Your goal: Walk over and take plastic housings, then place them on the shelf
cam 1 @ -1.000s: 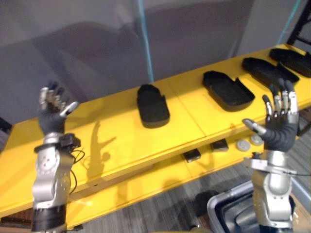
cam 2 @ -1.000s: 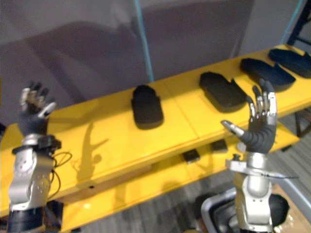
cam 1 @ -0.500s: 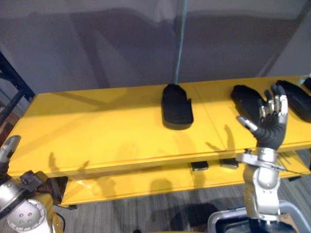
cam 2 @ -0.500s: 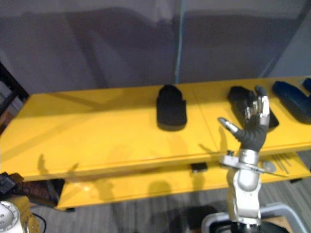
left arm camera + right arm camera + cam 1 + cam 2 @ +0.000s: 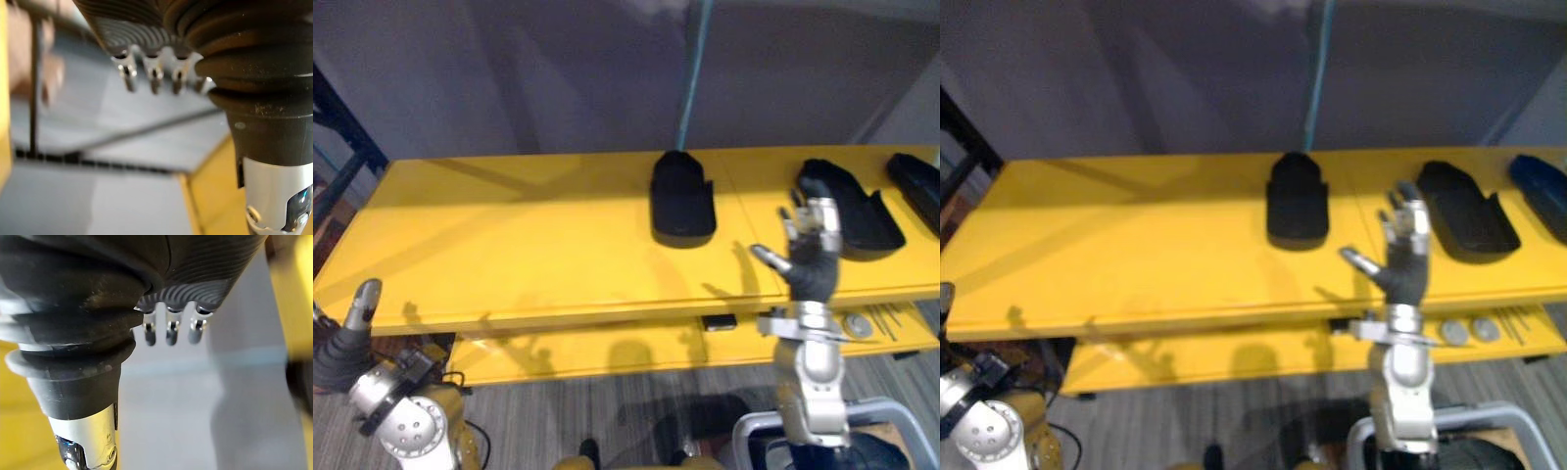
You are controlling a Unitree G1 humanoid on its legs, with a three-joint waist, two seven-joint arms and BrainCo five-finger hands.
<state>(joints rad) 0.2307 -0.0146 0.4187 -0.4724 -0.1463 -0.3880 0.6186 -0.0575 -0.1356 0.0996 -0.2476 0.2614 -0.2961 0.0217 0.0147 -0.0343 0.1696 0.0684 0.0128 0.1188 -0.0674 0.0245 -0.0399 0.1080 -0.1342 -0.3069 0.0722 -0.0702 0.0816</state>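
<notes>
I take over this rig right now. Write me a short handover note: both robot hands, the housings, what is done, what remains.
Hands: the left robot hand is open and empty, low by the left end of the yellow shelf. The right robot hand is open and empty, raised before it.
Things: three black housings lie apart on its top: centre housing, right housing, far-right housing.
Done: those three seem placed.
Left: nothing is held; likely fetch more.

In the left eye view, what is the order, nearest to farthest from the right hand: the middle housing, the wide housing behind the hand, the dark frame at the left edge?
From the right hand:
1. wide housing, just behind the fingers.
2. middle housing, on the shelf to the hand's left.
3. dark frame, at the far left edge.
</notes>
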